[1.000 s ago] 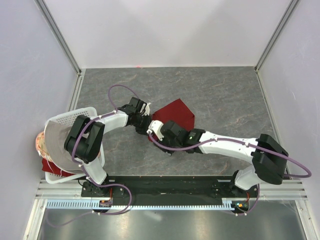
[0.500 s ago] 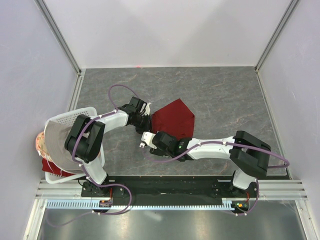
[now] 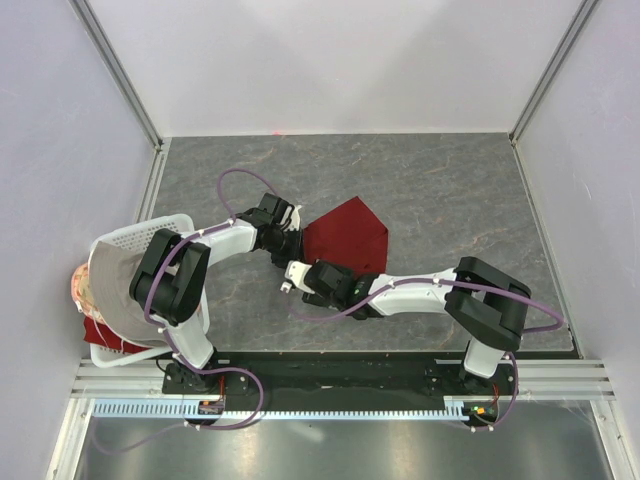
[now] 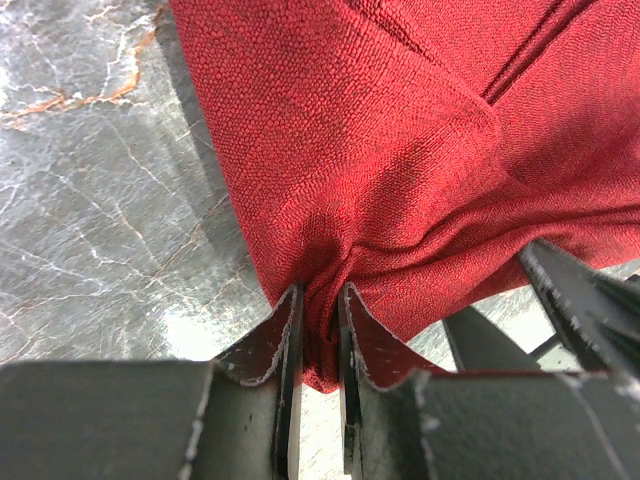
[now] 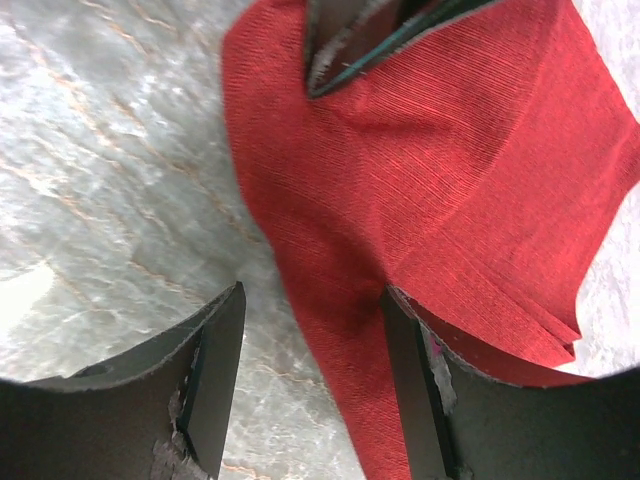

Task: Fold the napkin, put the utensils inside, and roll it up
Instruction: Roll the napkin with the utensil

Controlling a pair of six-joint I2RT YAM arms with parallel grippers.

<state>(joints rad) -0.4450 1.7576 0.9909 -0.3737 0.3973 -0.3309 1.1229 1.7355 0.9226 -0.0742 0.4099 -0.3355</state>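
The dark red napkin (image 3: 348, 232) lies folded on the grey marbled table, near the centre. My left gripper (image 3: 292, 229) is shut on its left corner; in the left wrist view the cloth (image 4: 400, 150) bunches between the narrow jaws (image 4: 318, 297). My right gripper (image 3: 291, 276) hangs open just near-left of the napkin. In the right wrist view its jaws (image 5: 312, 296) straddle the napkin's (image 5: 450, 180) left edge without gripping it, and the left gripper's fingers (image 5: 345, 40) show at the top. The utensils are out of view.
A white basket (image 3: 150, 228) stands at the table's left edge, with a grey-beige cloth (image 3: 108, 285) draped over it and something dark red (image 3: 100, 330) beneath. Metal frame posts (image 3: 150, 135) and pale walls enclose the table.
My right arm has lowered its gripper beside the napkin's near corner. The left gripper and the napkin have stayed in place.
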